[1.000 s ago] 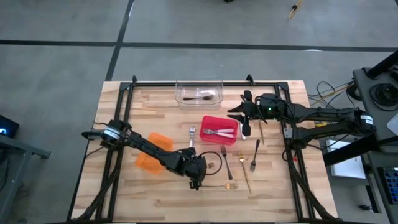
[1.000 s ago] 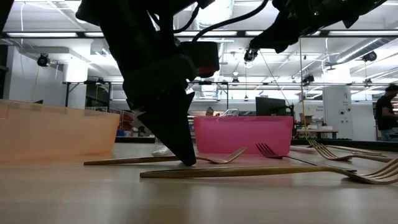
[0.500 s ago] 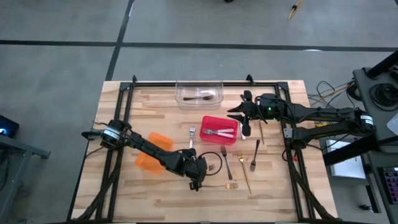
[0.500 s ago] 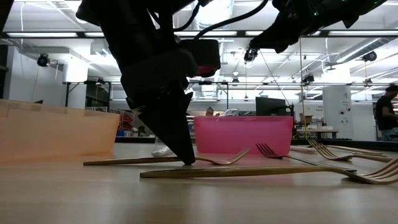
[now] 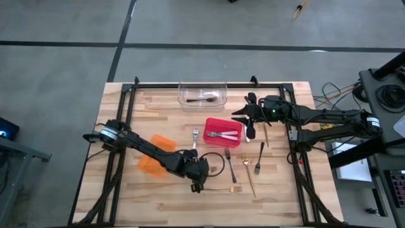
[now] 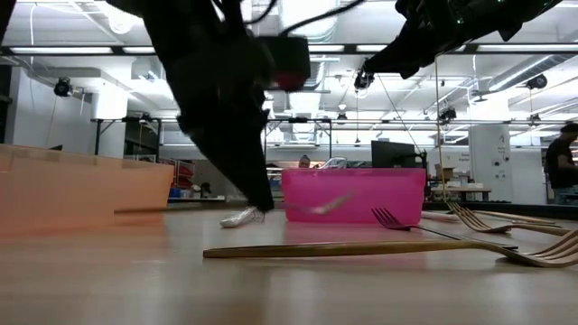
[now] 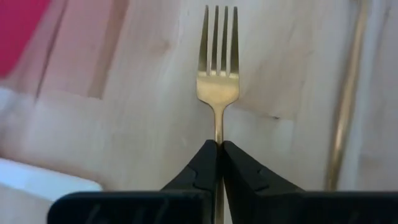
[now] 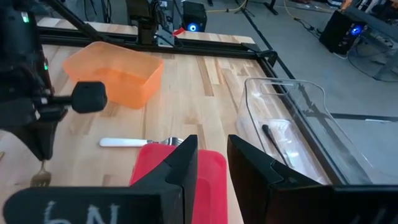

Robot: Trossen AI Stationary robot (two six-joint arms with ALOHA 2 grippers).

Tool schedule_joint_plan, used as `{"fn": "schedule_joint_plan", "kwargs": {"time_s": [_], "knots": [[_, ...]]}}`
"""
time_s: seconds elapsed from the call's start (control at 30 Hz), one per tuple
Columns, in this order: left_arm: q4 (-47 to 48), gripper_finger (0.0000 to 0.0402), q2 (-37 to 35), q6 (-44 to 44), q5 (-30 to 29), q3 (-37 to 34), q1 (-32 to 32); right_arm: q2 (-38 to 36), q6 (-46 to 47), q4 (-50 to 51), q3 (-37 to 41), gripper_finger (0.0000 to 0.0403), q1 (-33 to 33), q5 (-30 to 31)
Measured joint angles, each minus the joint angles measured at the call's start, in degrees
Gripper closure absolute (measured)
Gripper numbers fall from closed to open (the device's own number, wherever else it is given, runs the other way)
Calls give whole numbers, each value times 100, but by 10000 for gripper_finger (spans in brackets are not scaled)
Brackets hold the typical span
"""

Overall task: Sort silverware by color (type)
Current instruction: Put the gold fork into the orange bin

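Note:
A gold fork (image 7: 217,68) hangs just above the wood table, and my left gripper (image 7: 219,149) is shut on it near the table's front middle (image 5: 196,185). In the low view the fork (image 6: 321,206) is blurred and clear of the tabletop. Other silverware lies flat on the table: a long gold piece (image 5: 250,176), a black fork (image 5: 260,158) and a white-handled fork (image 5: 195,137). My right gripper (image 8: 211,168) stands open and high beside the red bin (image 5: 223,132), with nothing between its fingers. My left gripper pinches the gold fork's handle (image 7: 218,134) between its two fingers, just behind the neck, near the tine end. The fingers slant down from the table's left. The fork is lifted clear and lies about level, with its tines pointing away from the wrist.
The red bin holds silver forks. A clear bin (image 5: 202,93) at the far edge holds a dark utensil. An orange bin (image 5: 155,155) sits under the left arm. Two more utensils (image 5: 230,166) lie right of my left gripper. A black frame rail (image 5: 294,149) borders the table.
My left gripper has risen with the gold fork. The fork lay flat on the table a second ago and is now lifted clear and about level.

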State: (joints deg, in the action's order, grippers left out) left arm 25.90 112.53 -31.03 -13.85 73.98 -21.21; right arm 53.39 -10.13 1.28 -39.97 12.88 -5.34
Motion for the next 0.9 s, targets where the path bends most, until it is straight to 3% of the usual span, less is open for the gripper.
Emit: {"fn": "schedule_joint_plan", "kwargs": {"time_s": [0.23,0.53,0.9], "knots": [[502,401,-590,-159,-7,3,0,0,7,7,2,323,-1,0],[1715,401,-1499,-1016,85,10,-10,0,9,15,2,323,-2,1],[4643,402,-2514,-3275,277,12,-50,2,9,15,4,323,0,1]]}}
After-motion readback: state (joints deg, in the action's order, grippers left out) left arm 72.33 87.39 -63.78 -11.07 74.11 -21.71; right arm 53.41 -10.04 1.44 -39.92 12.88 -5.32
